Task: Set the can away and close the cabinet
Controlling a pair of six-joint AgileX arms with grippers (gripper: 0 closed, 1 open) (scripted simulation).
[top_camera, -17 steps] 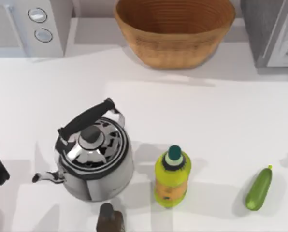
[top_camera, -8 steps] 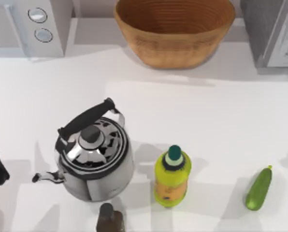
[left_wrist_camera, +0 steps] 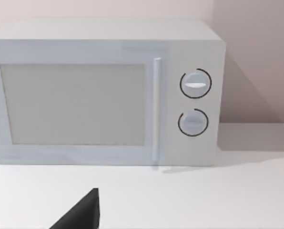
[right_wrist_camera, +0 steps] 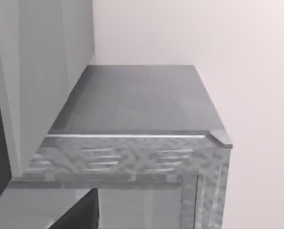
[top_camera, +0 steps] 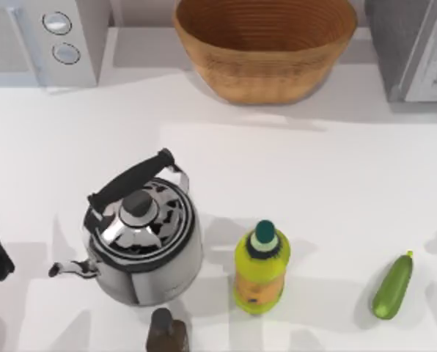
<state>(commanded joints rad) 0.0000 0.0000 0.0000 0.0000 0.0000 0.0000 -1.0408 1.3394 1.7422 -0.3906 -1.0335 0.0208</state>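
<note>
The cabinet is being faced by the right jaws, the microwave by the left jaws; their opening cannot be told.

The table was white. The kettle was mirrored silver with a black handle, the bottle yellow-green with a dark green cap, the zucchini green, the ribbed basket tan, the microwave pale grey.

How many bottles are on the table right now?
2: the yellow-green bottle stands right of the kettle; a dark bottle sits at the near edge below the kettle, partly cut off. Others may lie out of frame.
</note>
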